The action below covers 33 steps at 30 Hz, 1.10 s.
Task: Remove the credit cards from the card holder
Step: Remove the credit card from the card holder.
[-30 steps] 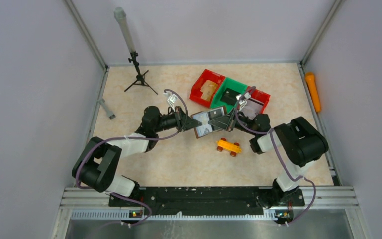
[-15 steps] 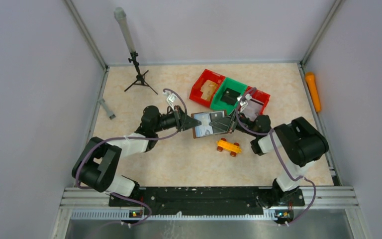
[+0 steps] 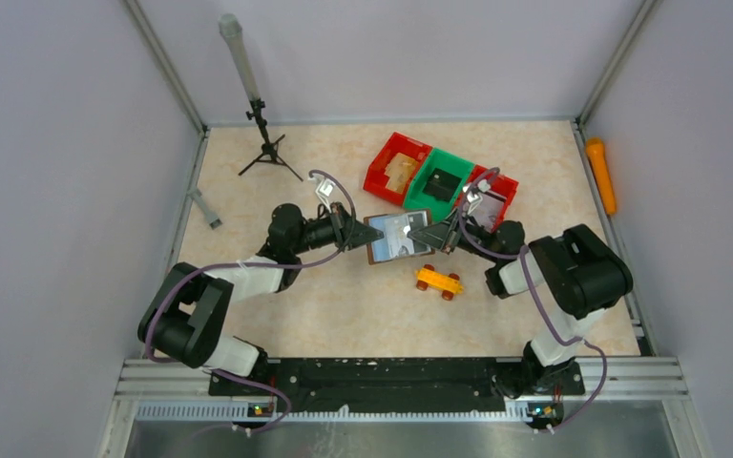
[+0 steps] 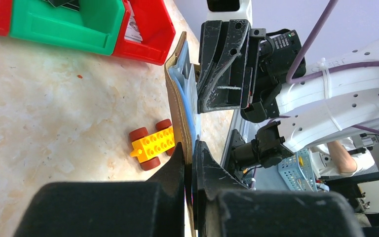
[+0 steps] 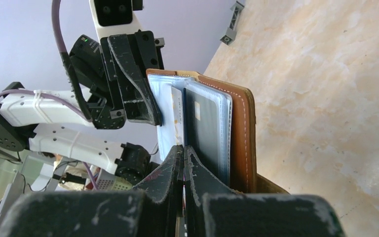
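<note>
The card holder (image 3: 399, 237), brown with greyish-blue inner pockets, hangs open above the table between my two grippers. My left gripper (image 3: 374, 233) is shut on the brown cover's left edge; in the left wrist view its jaws (image 4: 191, 150) pinch the cover (image 4: 177, 98). My right gripper (image 3: 420, 233) is shut on a thin inner leaf of the pockets (image 5: 183, 148). I cannot tell whether a card is in that pinch. A black card (image 5: 205, 126) sits in a clear pocket against the brown cover (image 5: 242, 133). A pale card (image 5: 170, 118) sits in the leaf on the other side.
An orange toy car (image 3: 438, 281) lies on the table just below the card holder and also shows in the left wrist view (image 4: 153, 143). Red and green bins (image 3: 439, 176) stand behind. A small tripod (image 3: 265, 143) stands at the back left. An orange object (image 3: 600, 176) lies beyond the right rail.
The card holder has turned from tilted to nearly level and moved slightly to the left. Both grippers have kept their hold and followed it.
</note>
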### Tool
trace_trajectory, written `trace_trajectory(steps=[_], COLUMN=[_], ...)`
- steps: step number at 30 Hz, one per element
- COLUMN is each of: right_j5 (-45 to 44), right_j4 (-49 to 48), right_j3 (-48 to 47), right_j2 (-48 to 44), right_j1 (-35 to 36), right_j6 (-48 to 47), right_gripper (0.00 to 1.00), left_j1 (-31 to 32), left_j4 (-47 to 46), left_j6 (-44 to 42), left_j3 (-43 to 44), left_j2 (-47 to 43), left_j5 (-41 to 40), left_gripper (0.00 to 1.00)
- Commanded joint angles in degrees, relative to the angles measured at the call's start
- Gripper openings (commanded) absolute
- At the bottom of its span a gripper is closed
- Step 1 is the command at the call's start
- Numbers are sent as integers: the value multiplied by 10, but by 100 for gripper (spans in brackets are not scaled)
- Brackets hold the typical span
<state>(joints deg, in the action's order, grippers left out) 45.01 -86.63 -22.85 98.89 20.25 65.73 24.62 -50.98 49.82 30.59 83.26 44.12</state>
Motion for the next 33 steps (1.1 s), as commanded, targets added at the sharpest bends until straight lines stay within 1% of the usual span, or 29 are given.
trace_trajectory(steps=[1,6,10,14,17,26,33], right_j5=[-6,-5,1,9,13,27,43], right_j4=[-70,-69,-85,-114,-103,-92,-84], right_j3=[2,1,-1,-3,-10,-25,-41], right_j2=[-20,-21,-14,-1,1,6,16], right_j1=[-7,-7,-6,-3,6,22,34], right_j6=[-9,-10,-3,11,7,4,4], right_gripper=[0,0,18,27,29,30,37], left_j1=[-5,-6,-6,-6,-6,-3,1], left_j4=[-68,-70,-76,-117,-118,-93,-94], left_j6=[15,17,23,47,50,37,36], left_j3=[-3,-3,2,2,7,11,14], left_j2=[-13,-11,-3,17,26,23,23], left_j5=[14,15,26,39,42,37,42], left_gripper=[0,0,0,0,0,0,0])
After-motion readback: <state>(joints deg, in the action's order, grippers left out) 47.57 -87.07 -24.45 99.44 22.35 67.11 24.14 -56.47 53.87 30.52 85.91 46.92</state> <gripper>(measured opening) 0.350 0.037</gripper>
